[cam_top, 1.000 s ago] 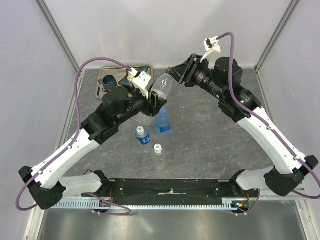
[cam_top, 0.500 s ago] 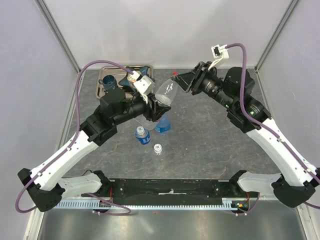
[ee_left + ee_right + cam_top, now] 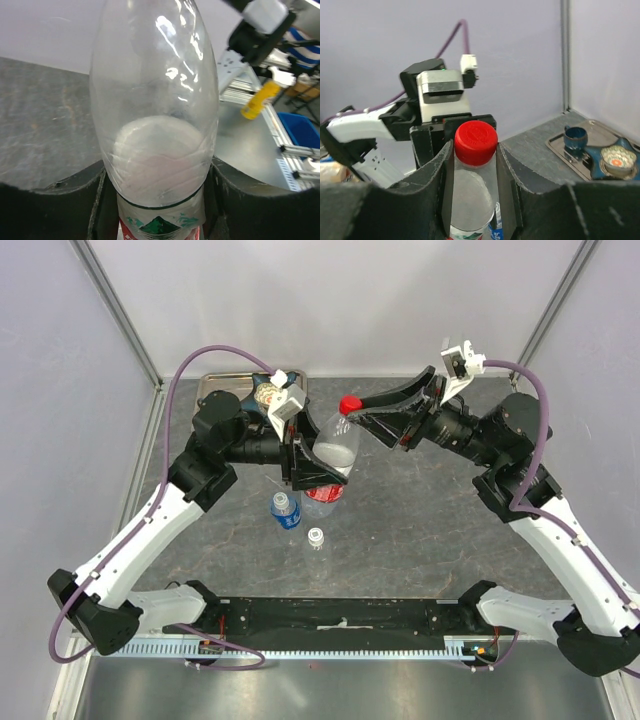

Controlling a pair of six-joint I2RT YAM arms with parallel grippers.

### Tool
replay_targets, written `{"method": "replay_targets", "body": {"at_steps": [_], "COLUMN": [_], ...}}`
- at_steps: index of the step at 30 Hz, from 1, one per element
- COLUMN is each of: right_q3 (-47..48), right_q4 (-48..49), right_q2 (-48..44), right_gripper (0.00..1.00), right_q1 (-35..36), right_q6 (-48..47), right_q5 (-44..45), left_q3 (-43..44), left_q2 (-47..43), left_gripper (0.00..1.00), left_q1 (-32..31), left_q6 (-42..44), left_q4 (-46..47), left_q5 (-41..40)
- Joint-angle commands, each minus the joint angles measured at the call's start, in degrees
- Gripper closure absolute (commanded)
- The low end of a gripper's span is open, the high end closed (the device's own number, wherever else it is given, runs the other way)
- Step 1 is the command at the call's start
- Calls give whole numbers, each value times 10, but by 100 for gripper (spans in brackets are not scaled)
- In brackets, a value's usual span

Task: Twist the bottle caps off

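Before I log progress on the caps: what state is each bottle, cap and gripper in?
Red bottle: tilted, capped.
Red cap: on.
Blue bottle: upright, capped.
Tiny bottle: upright, capped.
Left gripper: shut on red bottle.
Right gripper: shut on red cap.

This is a robotics lab, seen inside a walled test cell. White panels [image 3: 330, 300] set in aluminium posts [image 3: 115, 305] close in the grey table [image 3: 420, 530] on three sides. A left arm [image 3: 150, 530] and a right arm [image 3: 570, 555], white and black, are bolted to a black plate [image 3: 340, 615] at the table's near edge. A slotted cable duct [image 3: 330, 650] lies just in front of that edge. Purple cables [image 3: 200, 358] loop above the table. Beyond the table stand aluminium framing [image 3: 232, 75] and a blue bin [image 3: 302, 131].
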Motion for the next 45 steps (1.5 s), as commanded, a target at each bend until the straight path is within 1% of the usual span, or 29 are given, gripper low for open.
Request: {"method": "replay_targets", "body": {"at_steps": [1,5,9,11,14,15,16,17,18,19,20,21,23,24,26,27,28,29,30,32,33,35,36,38,39,42,45], "right_q3": [-16,-21,-26,-32,-33,-29,-19,-15,-13,-8,-3,2,21,28,47,52,62,68,73,92,97,107,108,107,105,101,98], "right_q4": [45,49,51,49,37,27,10,10,-4,-9,-11,-13,-21,-26,-40,-43,-52,-56,-62,-83,-91,-115,-121,-132,-133,-139,-143], "right_q2": [15,7,5,0,-8,-8,-9,-12,-15,-23,-25,-26,-25,-24,-18,-17,-12,-9,-5,10,16,32,35,44,47,54,58], "right_gripper": [100,100,100,100,100,89,50,38,26,8,2,2,2,2,2,2,2,2,2,2,2,5,6,9,10,14,17], "right_q1": [-7,-14,-13,-13,-14,-14,-15,-15,-15,-14,-14,-14,-14,-14,-14,-14,-14,-14,-14,-14,-14,-14,-13,-13,-13,-11,-9], "right_q6": [-44,-48,-46,-44,-40,-40,-38,-35,-34,-30,-24,-18,1,8,20,31,39,43,55,63,74,78,82,92,96,106,110], "right_q5": [-133,-177,-199,-196,-152,-125,-107,-92,-73,-40,-27,-15,19,32,69,81,96,111,124,137,155,169,186,196,198,215,223], "left_q3": [18,19,16,14,16,21,30,36,41,50,56,60,67,69,74,78,85,88,93,103,105,107,107,107,107,106,106], "left_q2": [-2,-5,-8,-8,-8,-8,-8,-8,-8,-8,-8,-8,-10,-12,-10,-9,-5,-3,0,11,14,20,21,26,28,32,35], "left_gripper": [83,85,86,86,87,87,87,87,86,86,85,85,85,85,85,84,84,84,84,84,84,84,84,84,84,85,85], "left_q1": [5,20,27,29,32,32,32,32,32,32,28,25,12,8,-4,-10,-16,-33,-43,-69,-78,-102,-110,-127,-132,-153,-162], "left_q6": [-80,-88,-90,-90,-82,-54,-37,-20,11,26,41,70,94,112,124,139,142,161,180,200,204,211,211,217,219,226,228], "left_q4": [89,93,95,97,84,41,20,-2,-45,-62,-82,-110,-132,-138,-154,-162,-177,-187,-195,-213,-215,-214,-212,-210,-205,-197,-192], "left_q5": [182,200,207,208,195,170,154,134,92,70,45,-10,-60,-105,-139,-178,-200,-223,-271,-317,-365,-415,-467,-506,-544,-599,-617]}}
